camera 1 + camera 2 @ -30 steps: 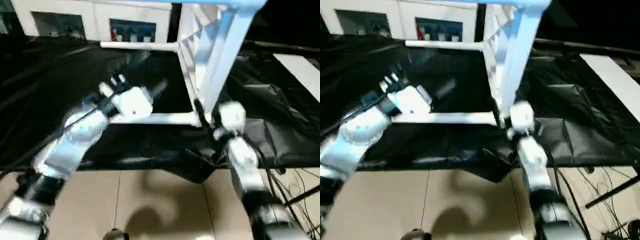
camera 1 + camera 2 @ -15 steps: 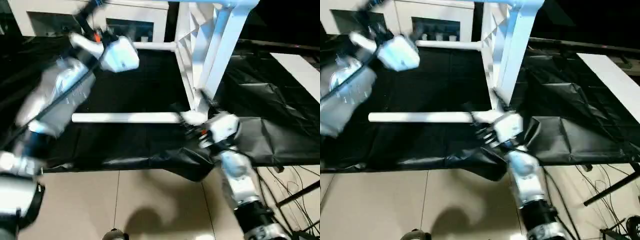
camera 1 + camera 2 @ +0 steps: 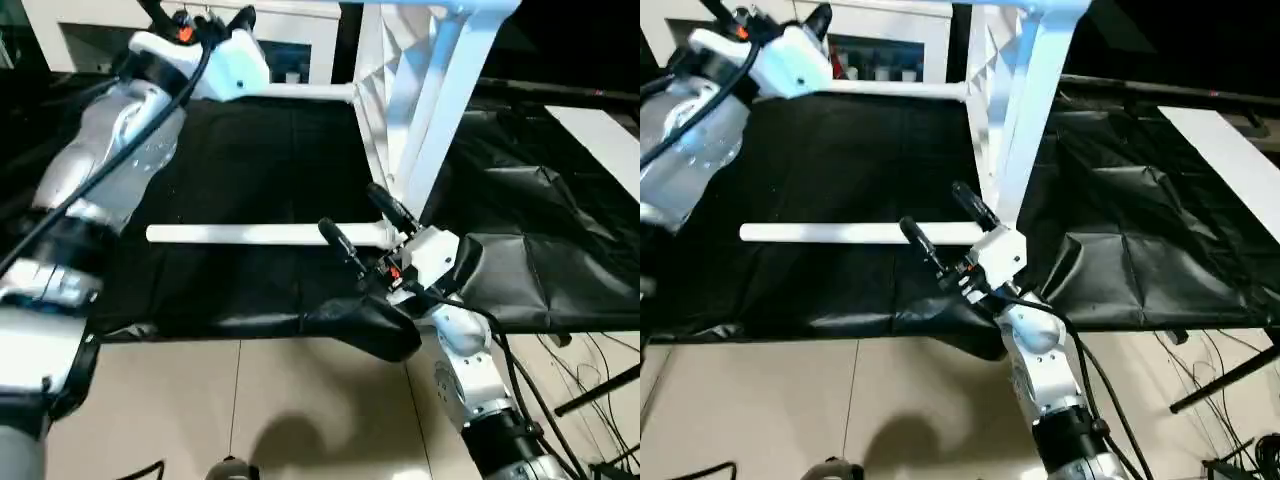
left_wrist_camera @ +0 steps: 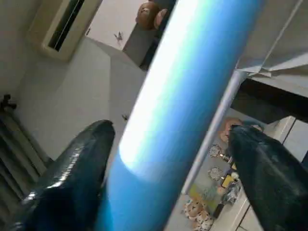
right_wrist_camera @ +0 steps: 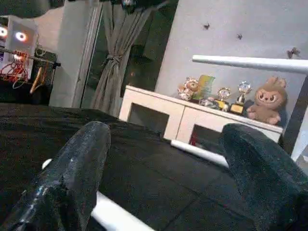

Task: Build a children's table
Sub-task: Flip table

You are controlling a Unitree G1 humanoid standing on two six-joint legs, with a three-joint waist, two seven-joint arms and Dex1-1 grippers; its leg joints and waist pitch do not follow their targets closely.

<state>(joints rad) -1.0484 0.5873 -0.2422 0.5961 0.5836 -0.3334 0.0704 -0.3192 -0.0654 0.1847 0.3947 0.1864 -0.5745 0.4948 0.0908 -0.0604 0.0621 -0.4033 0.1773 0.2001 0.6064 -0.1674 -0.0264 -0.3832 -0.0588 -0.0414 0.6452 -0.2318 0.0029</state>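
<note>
Since all four legs look to be standing in their corner sockets, the step in hand seems to be taking hold of the children's table (image 3: pixel 392 150) to press the legs home or to turn it upright, though how firmly each leg is seated cannot be told.

It lies tipped on its side on the black cloth (image 3: pixel 250 160) that covers the tabletop. Its square top (image 3: pixel 375 110) stands on edge with the ribbed underside facing the robot's left. The near leg (image 3: pixel 250 235) and the far leg (image 3: pixel 300 92) run level over the cloth toward that side, the near one low on the cloth. The near edge of the top slants up toward the camera, and a third leg crosses high above.

The right gripper (image 3: pixel 348 208) sits at the socket end of the near leg, jaws open above the tube and gripping nothing. The left gripper (image 4: pixel 169 130) is raised at the far side; its jaws are wide open, with a pale tube passing between them but not clamped. Which leg that is I cannot tell.

The next move probably calls for both jaws to close squarely on round, tapered tubes — smooth plastic that may slip or roll — and for the two arms to act together, because a pull on one leg alone could twist the light frame or work that leg loose.
</note>
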